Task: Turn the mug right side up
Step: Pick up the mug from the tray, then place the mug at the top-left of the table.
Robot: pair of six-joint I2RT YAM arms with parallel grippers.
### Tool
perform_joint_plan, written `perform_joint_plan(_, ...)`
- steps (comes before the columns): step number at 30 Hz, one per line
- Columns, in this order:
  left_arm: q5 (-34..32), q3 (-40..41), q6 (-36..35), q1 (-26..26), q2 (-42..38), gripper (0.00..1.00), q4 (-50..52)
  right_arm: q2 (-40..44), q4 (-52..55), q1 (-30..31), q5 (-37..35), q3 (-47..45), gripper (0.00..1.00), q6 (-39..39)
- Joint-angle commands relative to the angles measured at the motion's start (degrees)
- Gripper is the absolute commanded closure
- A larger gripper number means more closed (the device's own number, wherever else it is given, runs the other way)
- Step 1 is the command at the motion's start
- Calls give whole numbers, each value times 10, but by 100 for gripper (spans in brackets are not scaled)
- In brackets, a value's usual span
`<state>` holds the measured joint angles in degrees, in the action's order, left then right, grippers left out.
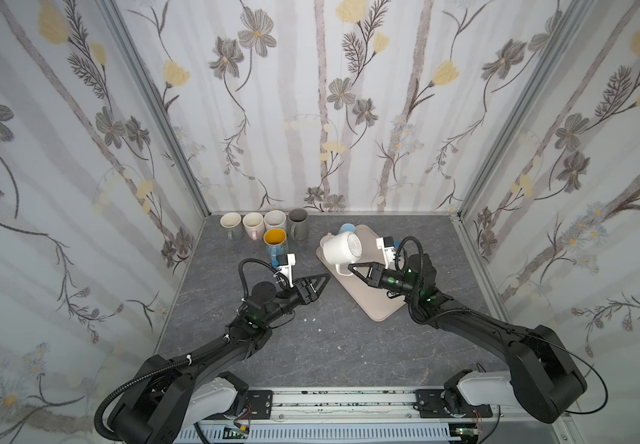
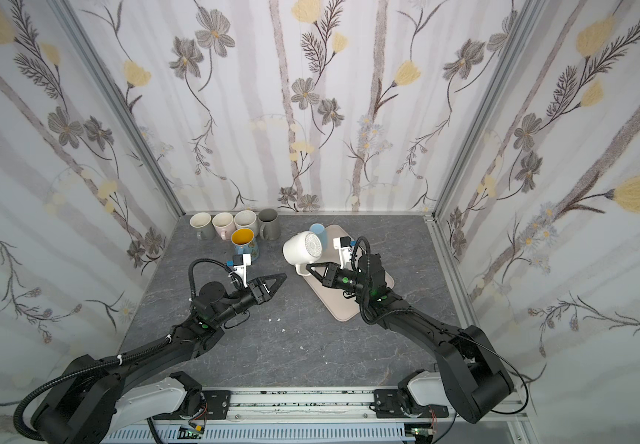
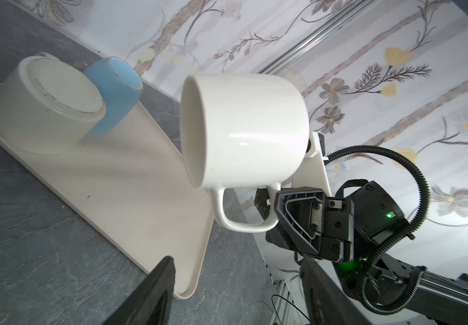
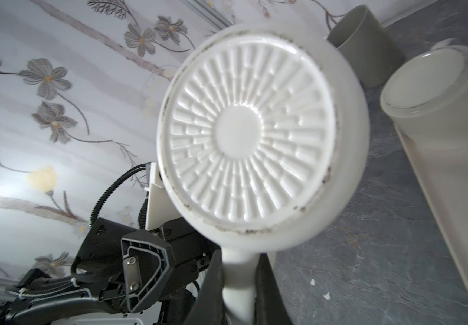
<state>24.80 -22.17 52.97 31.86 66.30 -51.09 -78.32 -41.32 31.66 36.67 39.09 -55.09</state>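
**Mug hangs by its handle alone**

The main risk, as I judge it, is the grip. The right pincer [image 1: 353,268] is clenched on only the thin handle [image 3: 244,227] of the white mug [image 1: 343,248]. The heavy body could swivel or slip free during the turn. It would then drop onto the tray [image 1: 383,307] or against the upturned cream mug [image 3: 52,104] and blue mug [image 3: 114,92] beside it. A nudge from the left pincer [image 3: 235,295], released and empty, could cause the same.

The white mug hangs on its side above the left part of the tray, ribbed base facing right and mouth facing left. Its body lies just beyond the right pincer's tips, and right of the left pincer, clear of it.
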Motion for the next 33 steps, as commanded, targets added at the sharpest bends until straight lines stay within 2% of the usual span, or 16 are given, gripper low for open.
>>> perform_joint_plan(1,48,9,65,-4,13,29,-134,-25,-209,15,52,13,100,-67)
perform_joint_plan(4,56,17,102,-11,24,31,-188,-47,-268,25,61,18,100,-100)
perform_joint_plan(10,81,12,144,-21,35,38,-250,-61,-267,41,64,29,100,-100)
perform_joint_plan(17,100,-15,177,-21,55,60,-316,-73,-263,52,68,36,100,-100)
perform_joint_plan(25,109,-36,229,-22,110,60,-410,-85,-259,57,79,36,100,-102)
perform_joint_plan(27,112,-40,241,-22,123,70,-423,-86,-254,57,79,36,100,-101)
perform_joint_plan(30,113,-40,252,-24,138,98,-439,-83,-234,57,78,36,100,-90)
perform_joint_plan(32,116,-40,251,-25,141,100,-438,-77,-205,56,72,36,99,-74)
perform_joint_plan(33,117,-38,250,-27,140,100,-436,-73,-187,55,68,36,93,-66)
